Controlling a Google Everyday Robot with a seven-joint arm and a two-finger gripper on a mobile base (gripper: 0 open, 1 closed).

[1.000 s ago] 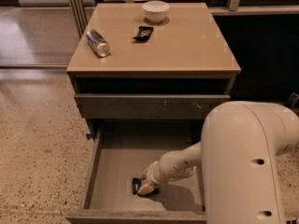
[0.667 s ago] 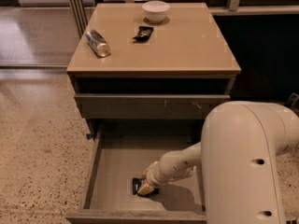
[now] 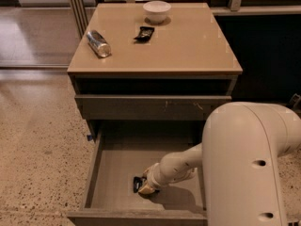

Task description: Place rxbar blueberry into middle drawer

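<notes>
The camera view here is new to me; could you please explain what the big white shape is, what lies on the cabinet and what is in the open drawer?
There is one camera, looking down on a tan wooden cabinet. The big white rounded shape is the robot's arm, close to the lens. It reaches into the pulled-out grey-brown middle drawer, where its gripper sits at a flat dark-wrapped snack bar, the rxbar blueberry, low in the drawer. Whether it grips the bar cannot be told. On top are a white bowl, a small black packet and a silver can lying on its side. The drawer front above is shut.
</notes>
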